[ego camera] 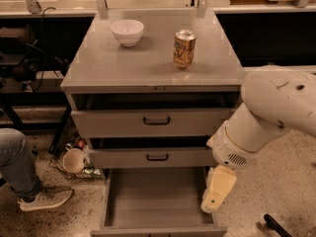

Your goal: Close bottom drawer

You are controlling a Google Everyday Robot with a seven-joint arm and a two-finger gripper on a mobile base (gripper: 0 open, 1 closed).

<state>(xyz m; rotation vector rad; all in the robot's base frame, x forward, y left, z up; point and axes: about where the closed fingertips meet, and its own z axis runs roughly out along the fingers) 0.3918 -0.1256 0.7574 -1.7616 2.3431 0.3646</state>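
The bottom drawer (155,199) of the grey cabinet is pulled far out toward me. Its plain grey tray shows and holds nothing, and its low front panel (158,230) lies at the picture's lower edge with the handle out of view. My cream arm (276,107) reaches in from the right and bends down. My gripper (212,201) hangs at its end, just above the drawer's right side wall, near the front right corner.
The middle drawer (157,157) and top drawer (156,121) stand slightly ajar. A white bowl (127,31) and a drink can (184,49) stand on the cabinet top. A person's leg and shoe (42,197) are at the left, with a cup (74,160) on the floor. A black object (275,225) lies at the lower right.
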